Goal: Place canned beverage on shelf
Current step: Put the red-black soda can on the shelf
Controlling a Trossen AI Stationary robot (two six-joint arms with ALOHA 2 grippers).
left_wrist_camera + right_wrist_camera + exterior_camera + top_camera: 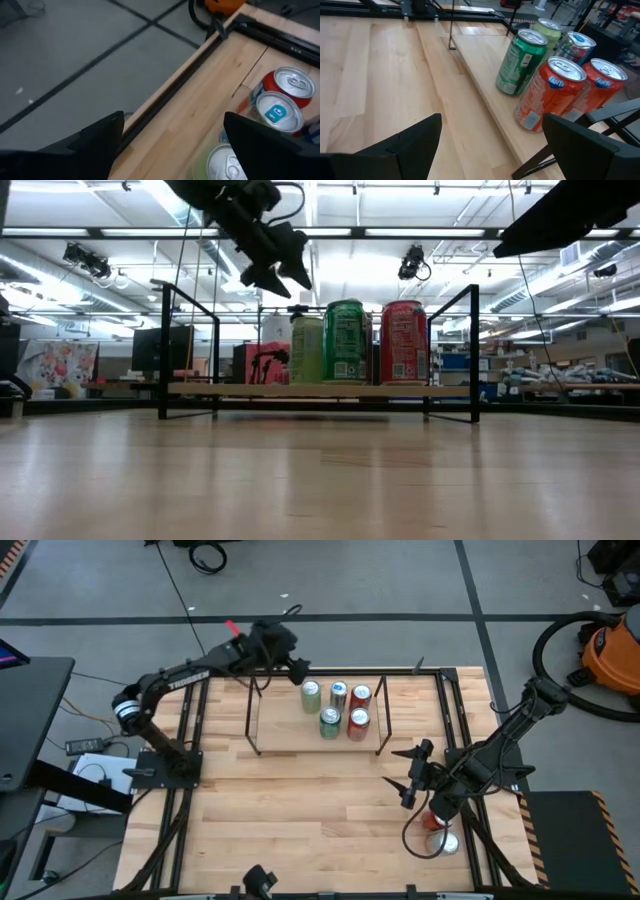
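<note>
Shelf [280, 735] near table's [300, 830] far edge, five cans on its deck: pale green can [311, 694], blue-silver can [339, 694], two red cans [361, 696], green can [329, 722]. Left end effector [297, 668] above shelf's far-left corner, fingers apart, empty, just beside pale green can. Right end effector [414, 772] just in front of shelf's right end, half open, empty. Two more cans [441, 830] by table's near-right corner, behind right arm.

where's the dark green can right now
In the high view the dark green can stands on the shelf, front row, left of an orange can.
</note>
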